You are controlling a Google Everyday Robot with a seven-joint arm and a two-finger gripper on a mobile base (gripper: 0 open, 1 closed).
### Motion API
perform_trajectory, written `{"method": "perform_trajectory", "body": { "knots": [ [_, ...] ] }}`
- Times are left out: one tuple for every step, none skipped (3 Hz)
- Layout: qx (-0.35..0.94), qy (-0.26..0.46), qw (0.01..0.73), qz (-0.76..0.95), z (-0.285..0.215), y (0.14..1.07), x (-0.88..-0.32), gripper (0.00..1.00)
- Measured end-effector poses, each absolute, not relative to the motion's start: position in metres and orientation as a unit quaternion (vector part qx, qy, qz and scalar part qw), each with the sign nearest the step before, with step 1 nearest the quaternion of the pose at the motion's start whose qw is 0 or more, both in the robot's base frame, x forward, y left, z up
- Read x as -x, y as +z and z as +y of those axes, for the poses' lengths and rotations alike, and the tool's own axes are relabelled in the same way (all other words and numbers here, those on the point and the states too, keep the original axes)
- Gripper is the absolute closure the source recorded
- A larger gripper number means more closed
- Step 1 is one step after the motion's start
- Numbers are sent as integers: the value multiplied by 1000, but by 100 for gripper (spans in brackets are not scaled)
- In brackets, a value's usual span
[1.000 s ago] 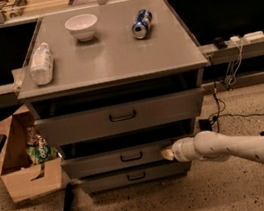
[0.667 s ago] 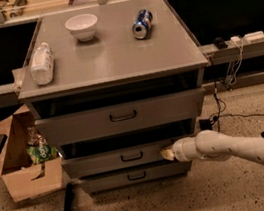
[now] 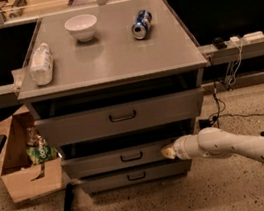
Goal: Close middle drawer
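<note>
My gripper [image 3: 168, 152] is low at the front of the cabinet [image 3: 114, 62], its tip touching the right end of the middle drawer [image 3: 106, 162]. I cannot tell whether the jaws are apart or together. My white arm [image 3: 236, 147] runs off to the right behind them. The drawer's small dark handle [image 3: 131, 156] is just left of the jaws. The top drawer [image 3: 75, 126] juts out above them and the bottom drawer [image 3: 105, 182] lies just below. High above, on the cabinet top, sit a white bowl [image 3: 81, 26], a can [image 3: 141, 24] on its side and a bottle [image 3: 41, 64] lying down. Far left on the floor stands a cardboard box [image 3: 26, 179].
</note>
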State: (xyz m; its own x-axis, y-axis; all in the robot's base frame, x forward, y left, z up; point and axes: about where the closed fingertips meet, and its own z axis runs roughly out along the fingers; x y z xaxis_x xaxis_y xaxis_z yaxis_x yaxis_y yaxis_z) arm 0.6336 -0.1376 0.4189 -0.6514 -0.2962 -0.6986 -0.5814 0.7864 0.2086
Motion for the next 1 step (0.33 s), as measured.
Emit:
{"method": "perform_trajectory", "body": {
  "knots": [
    [255,212,342,879,-139,426,-630,100]
  ]
}}
